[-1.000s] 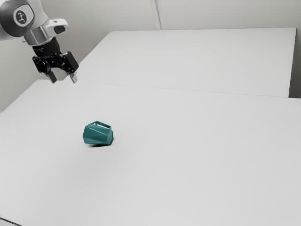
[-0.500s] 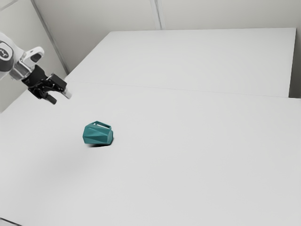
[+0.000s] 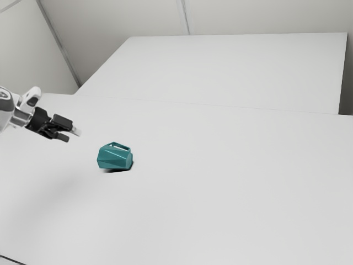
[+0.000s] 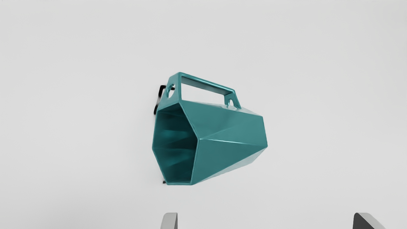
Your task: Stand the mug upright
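Mug [image 3: 115,158] lying on its side, gripper [image 3: 72,136] near, jaws released.
It should grasp the body [image 4: 227,133] firmly, then turn the mouth [image 4: 175,146] upward gently.

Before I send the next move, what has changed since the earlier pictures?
The gripper has come down, closer to the mug in the exterior view, and tipped from pointing mostly down to pointing more toward the exterior view's right. Nothing was taken hold of or let go; the fingers stand open. The mug stayed on its side, handle up.
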Available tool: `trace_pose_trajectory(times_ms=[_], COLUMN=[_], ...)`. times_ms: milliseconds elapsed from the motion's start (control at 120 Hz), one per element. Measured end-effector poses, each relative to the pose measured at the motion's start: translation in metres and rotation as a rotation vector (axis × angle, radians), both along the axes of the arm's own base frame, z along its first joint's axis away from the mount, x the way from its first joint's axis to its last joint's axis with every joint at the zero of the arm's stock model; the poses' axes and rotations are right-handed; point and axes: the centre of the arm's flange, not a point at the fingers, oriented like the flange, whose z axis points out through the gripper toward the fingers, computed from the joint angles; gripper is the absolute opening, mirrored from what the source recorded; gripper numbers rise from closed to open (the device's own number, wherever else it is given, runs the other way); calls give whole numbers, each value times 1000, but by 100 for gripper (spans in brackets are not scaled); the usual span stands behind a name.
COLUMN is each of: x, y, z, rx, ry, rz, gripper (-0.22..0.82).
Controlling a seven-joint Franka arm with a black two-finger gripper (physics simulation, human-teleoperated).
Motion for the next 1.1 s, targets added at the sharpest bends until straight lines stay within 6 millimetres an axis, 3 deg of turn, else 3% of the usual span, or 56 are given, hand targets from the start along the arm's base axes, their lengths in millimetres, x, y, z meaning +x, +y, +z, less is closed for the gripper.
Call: trace_pose_trajectory(times_ms=[400,683,892,1100], x=[8,3,1,14], y=[19,10,4,9], z=[-71,-94,-98,-103], rx=[-110,-243,-305,-327], ry=[-116,-46,44,107], rz=[-17,-44,-19,3], gripper=[60,60,60,60])
